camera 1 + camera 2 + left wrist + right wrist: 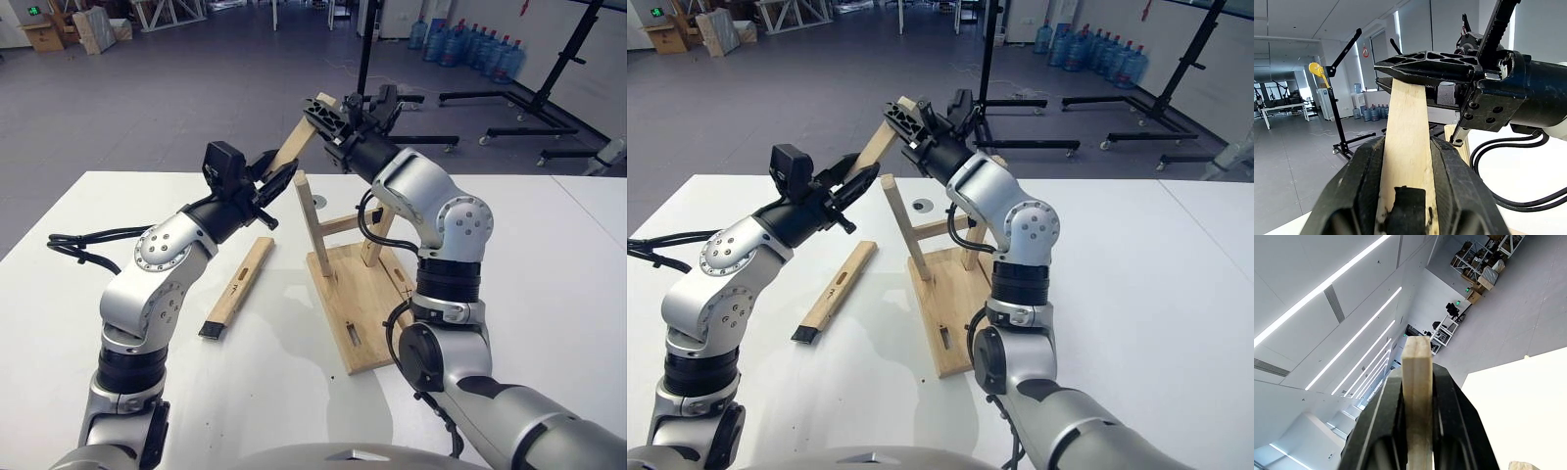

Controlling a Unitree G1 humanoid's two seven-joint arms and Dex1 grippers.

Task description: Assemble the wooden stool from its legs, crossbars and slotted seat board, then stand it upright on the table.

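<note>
The white surface (549, 255) carries the half-built stool; the board (358, 294) lies flat on it, near the middle, so that its slots face up and parts can be pushed in from above; two legs (313, 230) stand in its far end, leaning a little, tied by a crossbar (338, 224) between them, which seems to be what keeps them up without help; one open slot (353, 336) shows near the board's near edge, and I judge it waits for another leg. The held bar (297, 145) hangs tilted in the air above the far side of the surface, just beyond the standing legs and touching neither; it is gripped at both ends, probably to pass it across or turn it into line before it goes down. A loose bar (238, 284), slotted and dark at its near end, lies flat on the surface to the left of the board, apart from it and within the left arm's reach. The left gripper (279, 168) is clamped on the held bar's lower end, fingers on its thin edges; the right gripper (323, 113) pinches the upper end on the broad faces. No brand or writing can be read on any part; a small mark on the loose bar is too small to tell.
</note>
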